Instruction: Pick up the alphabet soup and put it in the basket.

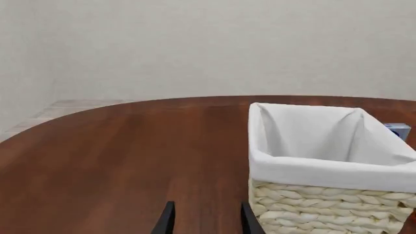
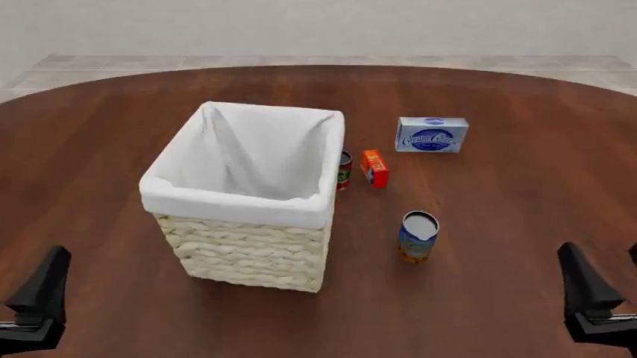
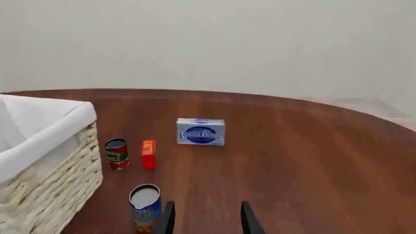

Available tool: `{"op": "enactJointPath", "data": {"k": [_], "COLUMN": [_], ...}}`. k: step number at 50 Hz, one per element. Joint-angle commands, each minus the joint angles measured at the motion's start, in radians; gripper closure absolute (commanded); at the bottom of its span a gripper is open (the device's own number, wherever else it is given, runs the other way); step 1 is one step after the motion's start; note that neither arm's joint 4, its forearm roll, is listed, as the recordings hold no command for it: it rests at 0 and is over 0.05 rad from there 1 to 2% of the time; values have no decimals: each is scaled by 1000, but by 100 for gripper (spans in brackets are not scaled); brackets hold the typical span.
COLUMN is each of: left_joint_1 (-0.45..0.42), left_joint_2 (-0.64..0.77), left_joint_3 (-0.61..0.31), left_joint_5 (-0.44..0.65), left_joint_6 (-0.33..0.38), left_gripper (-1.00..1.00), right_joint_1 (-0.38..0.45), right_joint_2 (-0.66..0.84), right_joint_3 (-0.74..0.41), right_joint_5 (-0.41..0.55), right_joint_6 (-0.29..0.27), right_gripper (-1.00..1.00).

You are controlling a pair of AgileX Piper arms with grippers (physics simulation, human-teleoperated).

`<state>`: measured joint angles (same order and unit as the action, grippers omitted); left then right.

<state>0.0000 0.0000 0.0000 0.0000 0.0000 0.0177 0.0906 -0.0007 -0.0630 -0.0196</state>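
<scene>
The alphabet soup (image 2: pixel 419 236) is a small can with a blue and orange label and a silver top. It stands upright on the table to the right of the basket (image 2: pixel 249 253), apart from it. It also shows in the right wrist view (image 3: pixel 145 207), just beside the left finger. The basket is large, cream wicker with a white liner, and looks empty; it shows in the left wrist view (image 1: pixel 325 204) too. My left gripper (image 1: pixel 208 225) is open and empty near the basket's corner. My right gripper (image 3: pixel 206 223) is open and empty, close to the can.
A blue-and-white box (image 2: pixel 432 135) lies behind the soup. A small orange box (image 2: pixel 374 168) and a red-and-green can (image 2: pixel 344 170) stand by the basket's right side. One finger of each gripper (image 2: pixel 45 283) (image 2: pixel 587 291) shows at the front corners.
</scene>
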Motion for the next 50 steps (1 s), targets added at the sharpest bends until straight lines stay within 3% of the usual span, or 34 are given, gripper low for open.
{"op": "enactJointPath", "data": {"k": [1, 4, 14, 16, 19, 21, 26, 29, 41, 50], "left_joint_1": [0, 0, 0, 0, 0, 0, 0, 0, 0, 0], "left_joint_2": [0, 0, 0, 0, 0, 0, 0, 0, 0, 0], "left_joint_3": [0, 0, 0, 0, 0, 0, 0, 0, 0, 0], "left_joint_5": [0, 0, 0, 0, 0, 0, 0, 0, 0, 0], "left_joint_6": [0, 0, 0, 0, 0, 0, 0, 0, 0, 0], "left_gripper": [-100, -100, -100, -100, -100, -100, -100, -100, -100, -100], "right_joint_1": [39, 67, 165, 178, 198, 187, 227, 219, 293, 326], "right_joint_2": [99, 157, 445, 511, 624, 681, 778, 820, 950, 1061], "right_joint_3": [-1, -6, -57, -61, -75, -83, -129, -153, -252, -273], "right_joint_5": [-80, -132, -324, -374, -442, -494, -518, -531, -528, -548], "right_joint_6": [-9, -38, -42, -71, -42, -54, -23, -48, -17, -41], "right_gripper": [-100, -100, -100, -100, -100, -100, -100, -100, -100, -100]}}
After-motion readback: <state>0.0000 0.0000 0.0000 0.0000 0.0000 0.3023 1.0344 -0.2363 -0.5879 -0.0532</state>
